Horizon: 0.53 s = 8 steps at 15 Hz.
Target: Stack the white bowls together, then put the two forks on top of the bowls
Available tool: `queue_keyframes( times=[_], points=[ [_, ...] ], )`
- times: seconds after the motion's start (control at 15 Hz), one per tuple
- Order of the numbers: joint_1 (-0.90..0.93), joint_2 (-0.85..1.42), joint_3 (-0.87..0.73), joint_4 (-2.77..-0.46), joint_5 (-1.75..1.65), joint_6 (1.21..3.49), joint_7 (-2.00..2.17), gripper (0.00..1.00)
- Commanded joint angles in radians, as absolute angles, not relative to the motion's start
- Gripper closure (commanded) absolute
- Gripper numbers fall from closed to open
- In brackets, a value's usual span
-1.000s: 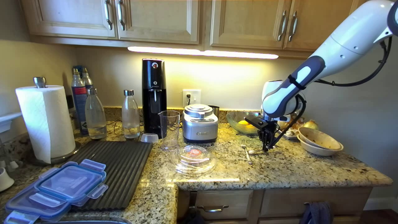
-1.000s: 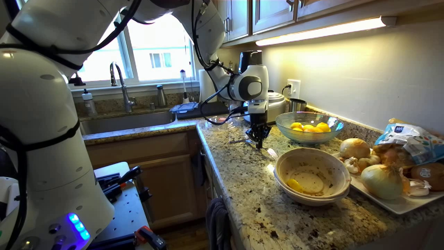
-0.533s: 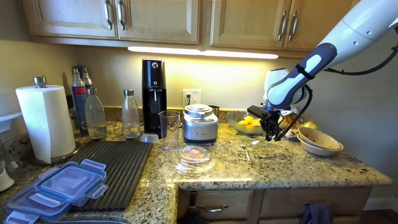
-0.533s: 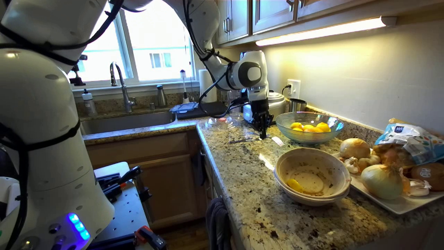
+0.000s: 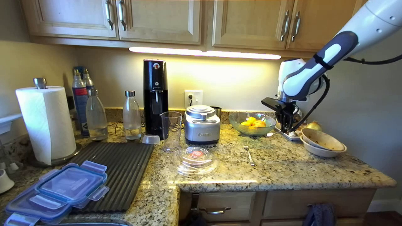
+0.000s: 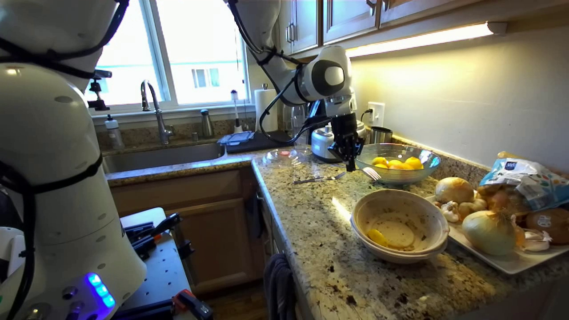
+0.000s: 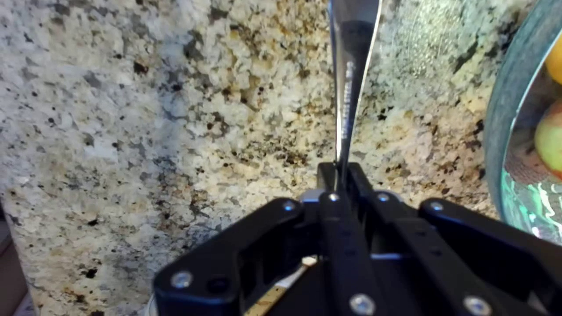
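The hand (image 7: 340,172) is clamped on a fork (image 7: 354,52) above the tabletop (image 5: 282,174), near its back edge; unreadable lettering (image 7: 347,98) on it shows only in the wrist view. In an exterior view, white bowls (image 5: 321,139) sit nested by the right edge, another fork (image 5: 249,154) lying mid-tabletop.

Wrist view: close, downward — exterior views share countertop (image 5: 289,171).
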State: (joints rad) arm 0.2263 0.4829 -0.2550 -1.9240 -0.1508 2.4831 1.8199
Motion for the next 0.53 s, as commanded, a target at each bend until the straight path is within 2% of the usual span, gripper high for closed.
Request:
queue_keyframes(
  times=[0.0,0.47],
  points=[
    [0.156,0.396,-0.227,-2.011,-0.131,2.48,1.804,0.92],
    [0.126,0.437,-0.21,-1.975,-0.142,2.481,1.78,0.93]
  ],
)
